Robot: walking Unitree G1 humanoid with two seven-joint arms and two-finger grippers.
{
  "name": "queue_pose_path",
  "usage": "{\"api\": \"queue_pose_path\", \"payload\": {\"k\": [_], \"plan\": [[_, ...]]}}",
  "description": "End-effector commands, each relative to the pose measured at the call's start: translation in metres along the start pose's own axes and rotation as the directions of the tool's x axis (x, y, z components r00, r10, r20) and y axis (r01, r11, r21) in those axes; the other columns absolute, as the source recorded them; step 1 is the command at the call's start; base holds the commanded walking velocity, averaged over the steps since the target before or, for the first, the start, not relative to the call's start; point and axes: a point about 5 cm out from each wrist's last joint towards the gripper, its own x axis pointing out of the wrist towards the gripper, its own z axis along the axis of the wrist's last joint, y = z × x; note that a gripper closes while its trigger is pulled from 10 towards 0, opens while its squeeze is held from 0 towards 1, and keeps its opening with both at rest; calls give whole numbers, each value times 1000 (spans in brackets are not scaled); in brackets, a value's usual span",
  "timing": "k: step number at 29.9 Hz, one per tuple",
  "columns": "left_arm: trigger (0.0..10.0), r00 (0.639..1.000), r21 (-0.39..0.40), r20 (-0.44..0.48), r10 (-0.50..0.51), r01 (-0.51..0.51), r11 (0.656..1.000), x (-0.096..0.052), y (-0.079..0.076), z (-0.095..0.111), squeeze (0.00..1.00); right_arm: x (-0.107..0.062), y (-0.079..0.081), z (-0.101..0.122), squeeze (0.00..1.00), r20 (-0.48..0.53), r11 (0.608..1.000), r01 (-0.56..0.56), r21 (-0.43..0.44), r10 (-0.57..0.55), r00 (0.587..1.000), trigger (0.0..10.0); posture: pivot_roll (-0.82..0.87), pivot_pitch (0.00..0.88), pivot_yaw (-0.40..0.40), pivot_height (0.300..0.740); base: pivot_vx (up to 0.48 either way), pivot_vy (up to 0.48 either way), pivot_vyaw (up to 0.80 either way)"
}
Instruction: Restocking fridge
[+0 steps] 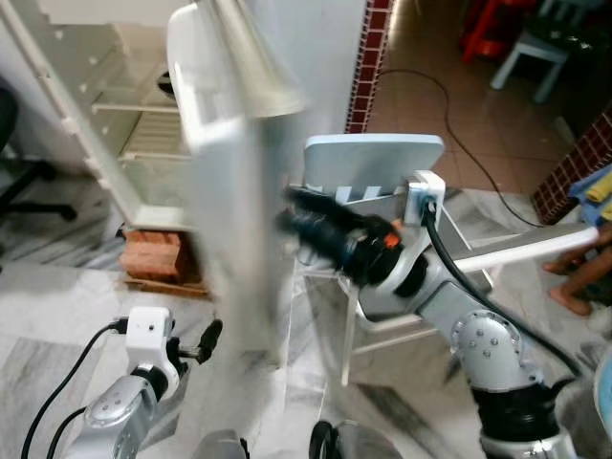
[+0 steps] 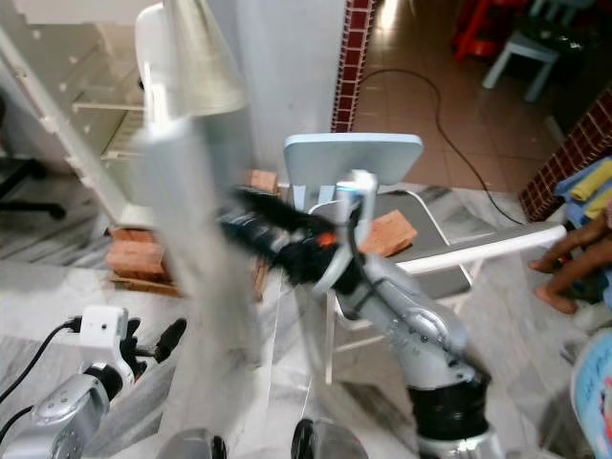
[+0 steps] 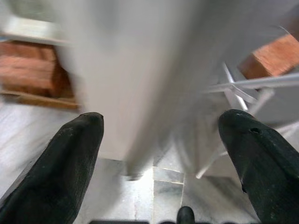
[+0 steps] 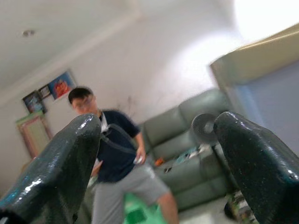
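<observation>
Fridge (image 1: pixel 143 124): stands open at the far left, white shelves showing inside; sits up on red bricks (image 1: pixel 153 256).
Fridge door (image 1: pixel 234 182): big white slab, blurred, swung out right in front of the robot, btwn the two arms; blocks most of the middle of the view.
Right pincer (image 1: pixel 296 215): black fingers up against the door's right edge, looks like touching it but too blurry to be sure; in the right wrist view the two fingers (image 4: pixel 60 168) are wide apart w/ nothing btwn them.
Left pincer (image 1: pixel 206 342): low down, near the bottom of the door, a bit to its left; fingers (image 3: pixel 60 172) spread apart, holding nothing, door's lower edge just ahead.
Floor (image 1: pixel 57 316): grey-white marble tiles near the robot, brown tiles farther back.
Room: red brick post (image 1: pixel 368 57) behind the door, black cable (image 1: pixel 459 134) lying on the brown tiles.
Chair (image 1: pixel 373 163): pale blue & white, just right of the door, behind the right arm; a loose brick (image 2: pixel 387 232) on its seat.
Small stool (image 1: pixel 531 53): pale, far back right, well away.
Person: bare feet (image 1: pixel 574 282) at the right edge of the head view.
Person 2 (image 4: pixel 117 158): in the right wrist view, dark top & grey shorts, standing by a grey-green sofa (image 4: pixel 191 154); pictures (image 4: pixel 49 91) on the wall.
</observation>
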Motion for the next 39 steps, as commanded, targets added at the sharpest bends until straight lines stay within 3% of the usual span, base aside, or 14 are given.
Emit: {"api": "queue_pose_path", "payload": {"k": [1, 3, 5, 7, 8, 9, 10, 12, 13, 14, 21, 27, 30, 39], "plan": [[10000, 999, 8, -37, 16, -16, 1000, -4, 4, -5, 0, -16, -11, -7, 0, -36, 996, 87, -6, -87, 996, 10000, 146, 48, -14, 740, 0, 0, 0], [10000, 999, 10, -45, 10, -9, 1000, -4, 4, -5, 0, -31, -27, -13, 0, -63, 975, 220, -32, -221, 973, 10000, 144, 48, -12, 740, 0, 0, 0], [10000, 999, 13, -47, 6, -6, 1000, -4, 4, -4, 0, -46, -49, -20, 0, -81, 906, 407, -118, -417, 905, 10000, 141, 47, -11, 740, 0, 0, 0], [10000, 999, 14, -48, 6, -5, 1000, -4, 4, -4, 0, -53, -55, -22, 0, -101, 867, 478, -143, -493, 864, 10000, 142, 47, -11, 740, 0, 0, 0], [10000, 999, 19, -47, 6, -6, 1000, -3, 5, -4, 0, -63, -66, -25, 0, -106, 769, 597, -231, -629, 770, 10000, 143, 47, -11, 740, 0, 0, 0], [10000, 999, 19, -47, 6, -6, 1000, -3, 5, -4, 0, -63, -66, -25, 0, -106, 769, 597, -231, -629, 770, 10000, 143, 47, -11, 740, 0, 0, 0], [10000, 1000, 37, -29, 13, -12, 999, -2, 6, -1, 0, -73, -77, -26, 0, -81, 658, 692, -299, -740, 668, 10000, 144, 46, -13, 740, 0, 0, 0], [10000, 999, 71, -6, 35, -35, 997, 0, 8, 4, 0, -80, -82, -25, 0, -40, 571, 745, -346, -802, 596, 10000, 148, 46, -16, 740, 0, 0, 0], [10000, 999, 81, 5, 42, -42, 996, 1, 8, 6, 0, -81, -83, -24, 0, -21, 547, 756, -359, -815, 579, 10000, 149, 45, -16, 740, 0, 0, 0], [10000, 997, 107, 36, 62, -65, 992, 4, 11, 11, 0, -84, -85, -23, 0, 13, 485, 788, -379, -849, 529, 10000, 149, 45, -16, 740, 0, 0, 0], [10000, 989, 150, 103, 109, -123, 981, 14, 17, 26, 0, -84, -84, -28, 0, 102, 381, 836, -394, -886, 452, 10000, 139, 42, -16, 740, 0, 358, 0], [10000, 988, 154, 110, 108, -124, 980, 16, 17, 27, 0, -84, -84, -35, 0, 137, 331, 852, -406, -899, 416, 10000, 133, 41, -17, 740, 0, 480, 0], [10000, 987, 155, 128, 92, -112, 982, 17, 15, 27, 0, -87, -84, -36, 0, 174, 272, 874, -402, -914, 365, 10000, 132, 40, -19, 740, 0, 480, 0], [10000, 988, 144, 124, 94, -112, 983, 20, 12, 23, 0, -92, -80, -41, 0, 192, 245, 887, -391, -921, 339, 10000, 128, 33, -20, 740, 0, 480, 0]]}}
